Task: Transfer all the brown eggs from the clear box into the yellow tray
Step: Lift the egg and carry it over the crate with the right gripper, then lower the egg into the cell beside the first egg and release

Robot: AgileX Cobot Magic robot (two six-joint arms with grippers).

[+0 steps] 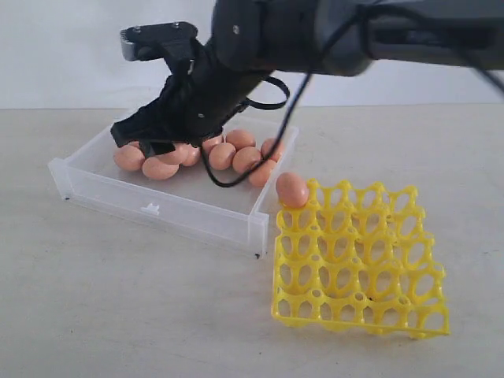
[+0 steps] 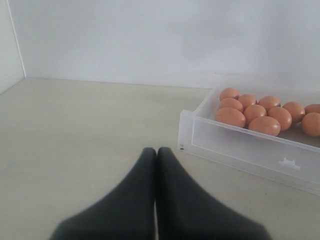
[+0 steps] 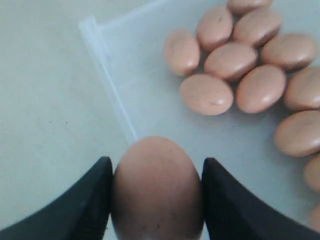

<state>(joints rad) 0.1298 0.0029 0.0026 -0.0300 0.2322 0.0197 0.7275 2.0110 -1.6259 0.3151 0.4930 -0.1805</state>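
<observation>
a: so, pinching one brown egg (image 3: 156, 190) in the half-closed right gripper (image 3: 156, 167), over the clear box (image 1: 157, 209) edge.
b: could slip in a light pinch, or knock that edge heading for the yellow tray (image 1: 354, 311).

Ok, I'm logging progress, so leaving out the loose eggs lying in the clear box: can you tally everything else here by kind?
clear box: 1
yellow tray: 1
seated egg, in a corner cell of the tray: 1
held egg, between the right fingers: 1
Total: 4
</observation>
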